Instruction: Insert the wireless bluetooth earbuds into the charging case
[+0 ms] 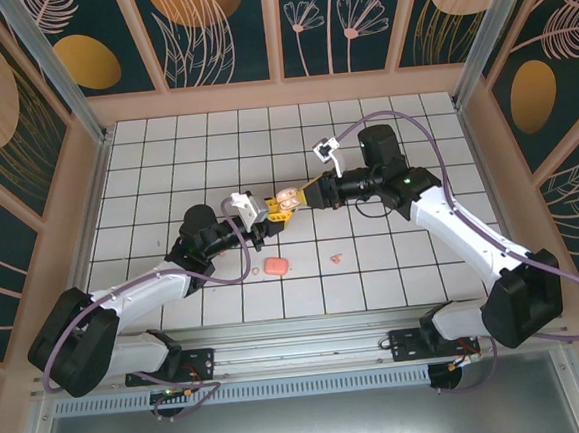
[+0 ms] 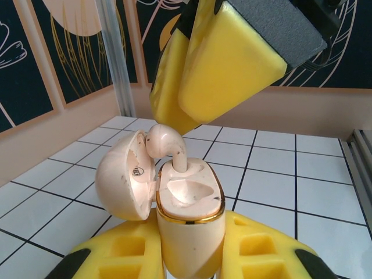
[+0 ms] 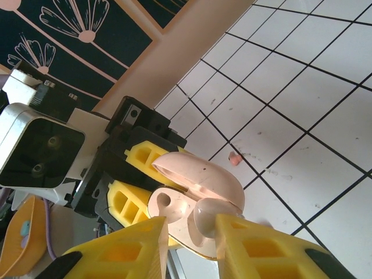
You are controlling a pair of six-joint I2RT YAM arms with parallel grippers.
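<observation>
Glossy cream gold-rimmed charging case (image 2: 189, 200) sits pinched in left claw (image 2: 189, 258); right claw (image 3: 192, 228) is part open by rounded earbud (image 2: 164, 141).

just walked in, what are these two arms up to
The left claw is shut on the charging case, gripping it low on the body with the lid swung open. One earbud stands with its stem in a slot of the case, not fully seated. The right claw is right at it, though it isn't gripping the earbud. A small pink bit, possibly the second earbud, lies on the table near a salmon-pink piece.
</observation>
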